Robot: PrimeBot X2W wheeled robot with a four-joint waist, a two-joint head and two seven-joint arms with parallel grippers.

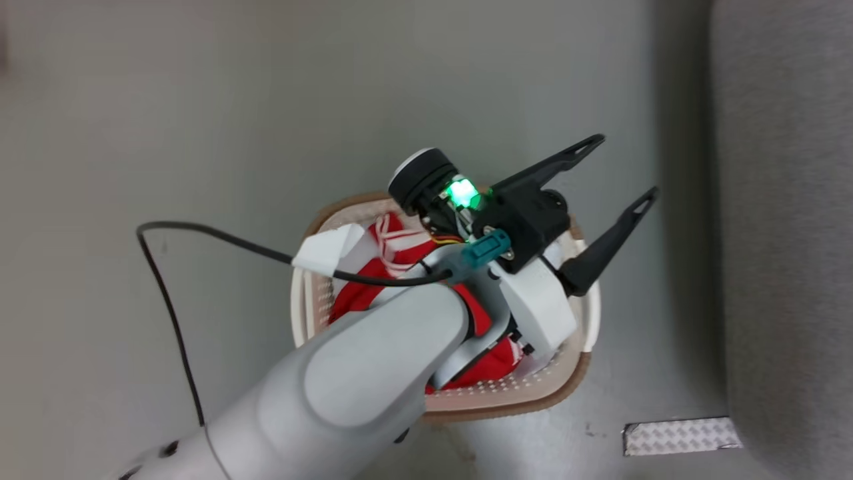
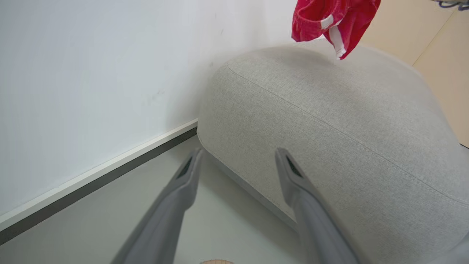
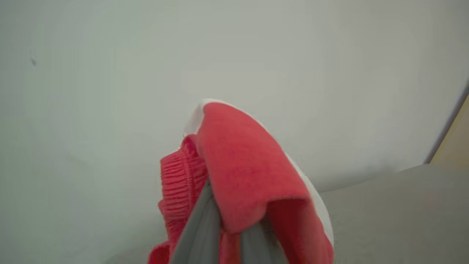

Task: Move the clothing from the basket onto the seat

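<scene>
My left gripper point(image 1: 623, 167) hangs open above the basket point(image 1: 506, 403), its dark fingers pointing toward the seat point(image 1: 786, 233). Red clothing point(image 1: 356, 297) with white stripes and a pale white piece point(image 1: 326, 250) lie in the basket, partly hidden by my forearm. In the left wrist view the open left gripper point(image 2: 239, 151) faces the grey seat point(image 2: 329, 121), and a red garment point(image 2: 329, 18) dangles over the seat's top. My right gripper point(image 3: 229, 223) is shut on that red garment point(image 3: 242, 165), which drapes over its fingers, with the seat point(image 3: 395, 205) below.
A black cable point(image 1: 166, 293) loops from my left wrist over the grey floor. A metal floor plate point(image 1: 680, 437) lies beside the seat's base. A white wall with a dark skirting strip point(image 2: 91, 179) runs behind the seat, and a beige panel point(image 2: 421, 29) stands beyond it.
</scene>
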